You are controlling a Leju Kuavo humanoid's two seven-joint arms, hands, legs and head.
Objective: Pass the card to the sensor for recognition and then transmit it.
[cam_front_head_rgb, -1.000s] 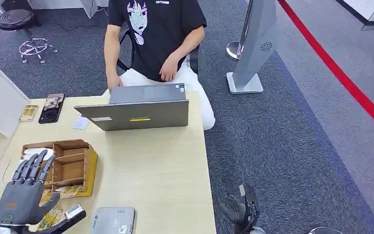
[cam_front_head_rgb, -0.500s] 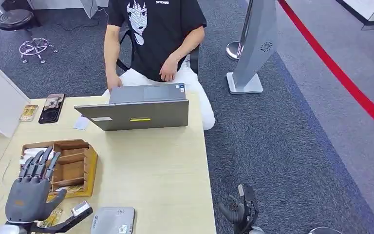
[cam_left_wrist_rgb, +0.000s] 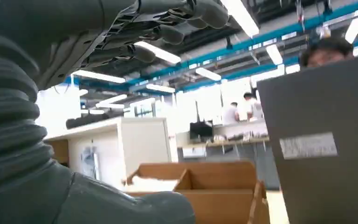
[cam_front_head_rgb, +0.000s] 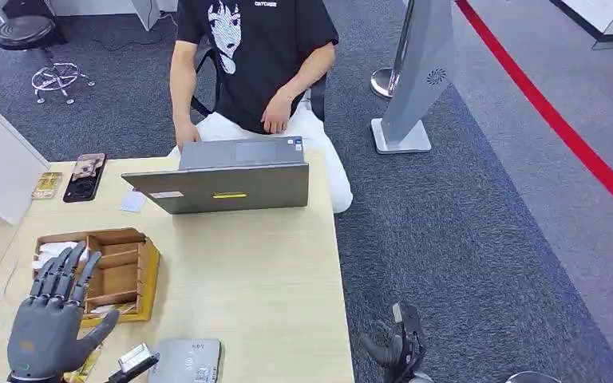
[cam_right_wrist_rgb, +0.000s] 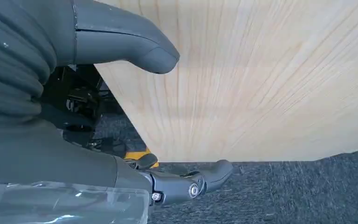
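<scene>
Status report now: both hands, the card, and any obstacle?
Left hand open beside the cardboard organizer. Right hand hangs off the table, holds nothing. Cards below left hand, not gripped. Card reader unobstructed.

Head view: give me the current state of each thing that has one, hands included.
left hand: open, fingers spread, raised over the table beside the wooden organizer
right hand: hanging off the table's edge, holding nothing
wooden organizer: open-topped, upright, items in its compartments
card reader: flat on the table, nothing on it
laptop: open, lid's back toward the robot
phone: lying flat, back up
</scene>
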